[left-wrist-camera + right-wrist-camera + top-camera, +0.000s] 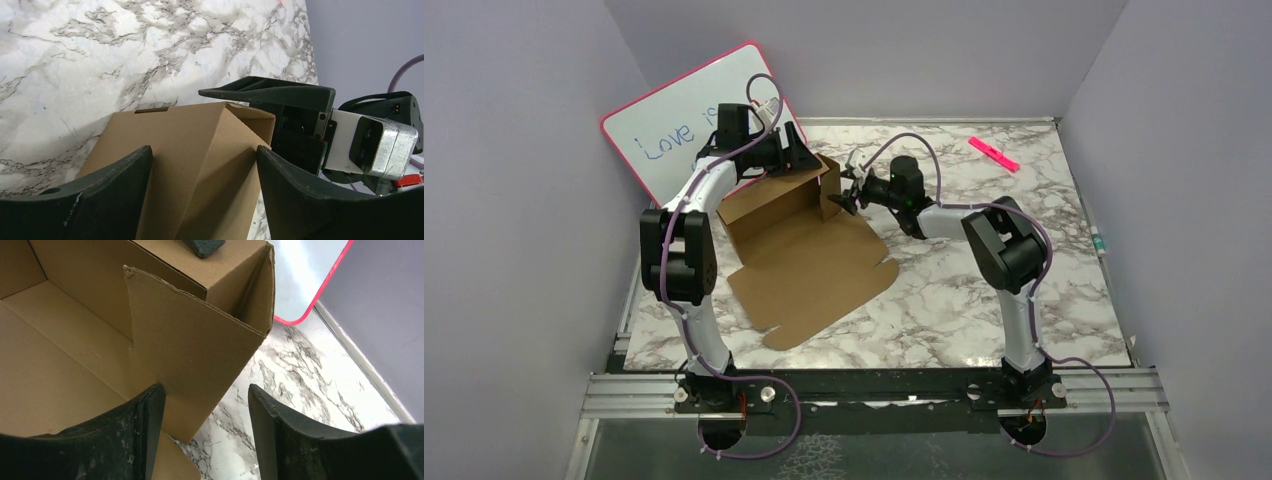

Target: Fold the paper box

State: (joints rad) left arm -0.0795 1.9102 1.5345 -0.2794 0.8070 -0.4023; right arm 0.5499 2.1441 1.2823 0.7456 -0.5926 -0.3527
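The brown paper box (809, 265) lies partly folded on the marble table, its back wall and right side flap (829, 187) standing up. My left gripper (792, 152) is open at the top of the back wall. In the left wrist view its jaws (204, 152) straddle the box's upright corner (200, 150) without closing on it. My right gripper (849, 190) is open beside the right side flap. In the right wrist view (205, 390) the flap (190, 340) stands just ahead of the jaws, its lower edge against the left finger (150, 410).
A pink-framed whiteboard (689, 120) leans against the back left wall behind the box. A pink marker (994, 153) lies at the back right of the table (984, 300). A small object (1100, 241) sits at the table's right edge.
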